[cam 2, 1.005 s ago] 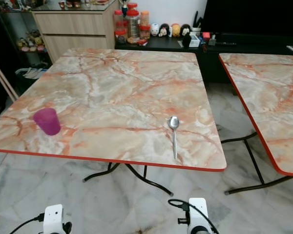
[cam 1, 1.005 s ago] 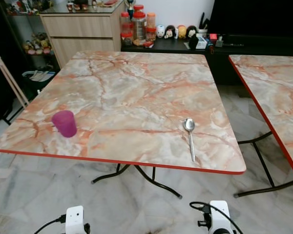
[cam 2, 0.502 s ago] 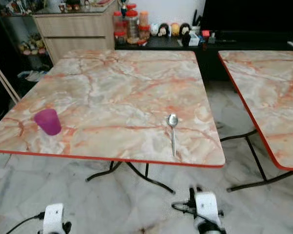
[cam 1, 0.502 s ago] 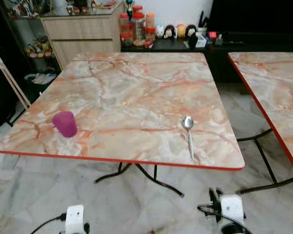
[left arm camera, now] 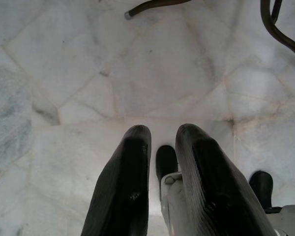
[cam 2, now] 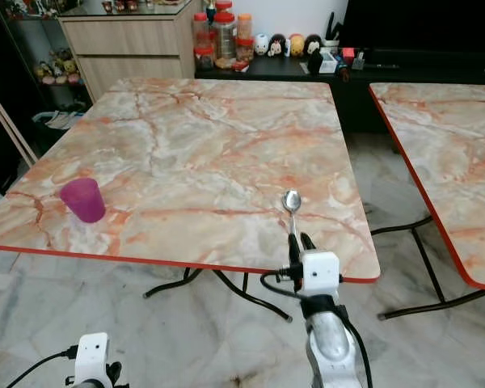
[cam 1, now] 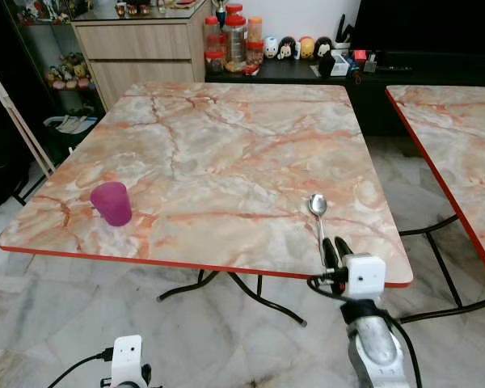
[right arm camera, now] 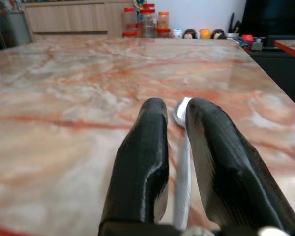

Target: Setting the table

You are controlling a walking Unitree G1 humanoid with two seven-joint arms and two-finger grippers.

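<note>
2 right gripper [right arm camera: 173, 115] fingers apart astride spoon [cam 1: 318, 214] handle, marble table [cam 1: 226, 145], left gripper [left arm camera: 160, 142] fingers apart

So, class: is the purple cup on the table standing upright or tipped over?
Upright. The cup stands on its base near the table's front left corner, its open mouth facing up.

The right gripper [cam 1: 331, 252] is now raised to the marble table's near edge [cam 1: 226, 268], fingers straddling the silver metal spoon's [cam 1: 318, 215] handle.

Home dining area: marble-pattern folding tables [cam 1: 226, 145], wooden sideboard [cam 1: 141, 44], food jars [cam 1: 236, 36], figurines [cam 1: 295, 47].
</note>
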